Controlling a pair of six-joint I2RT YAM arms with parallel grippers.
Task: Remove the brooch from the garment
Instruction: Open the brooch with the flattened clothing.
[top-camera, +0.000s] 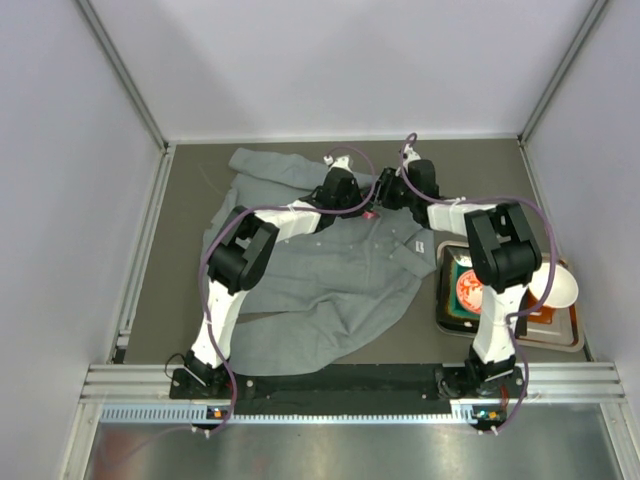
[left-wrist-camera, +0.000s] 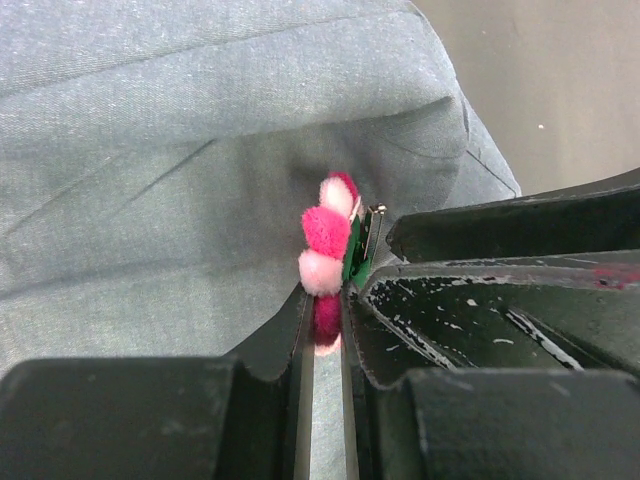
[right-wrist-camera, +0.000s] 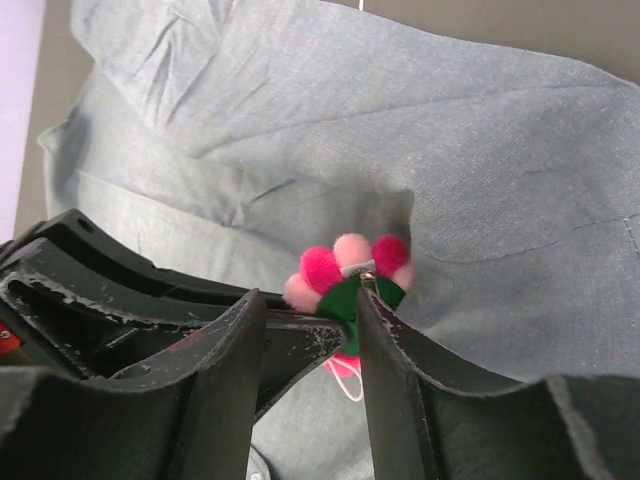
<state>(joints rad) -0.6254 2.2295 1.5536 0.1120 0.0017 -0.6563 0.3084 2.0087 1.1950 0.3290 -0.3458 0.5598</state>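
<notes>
The grey garment (top-camera: 320, 285) lies rumpled across the middle of the table. The brooch (top-camera: 370, 212), with pink and magenta pom-pom petals on a green backing, sits near its upper right. My left gripper (left-wrist-camera: 323, 300) is shut on the lower petals of the brooch (left-wrist-camera: 325, 250), which stands edge-on over the garment (left-wrist-camera: 150, 150). My right gripper (right-wrist-camera: 310, 295) is open; its right finger touches the green back and metal clasp of the brooch (right-wrist-camera: 345, 268), and the left gripper's fingers cross behind its left finger. I cannot tell whether the pin is still in the garment (right-wrist-camera: 480, 150).
A metal tray (top-camera: 441, 300) at the right holds a white bowl (top-camera: 556, 286) and a red round item (top-camera: 468, 290). Both grippers (top-camera: 376, 205) meet tip to tip over the shirt. White walls close in the table on three sides.
</notes>
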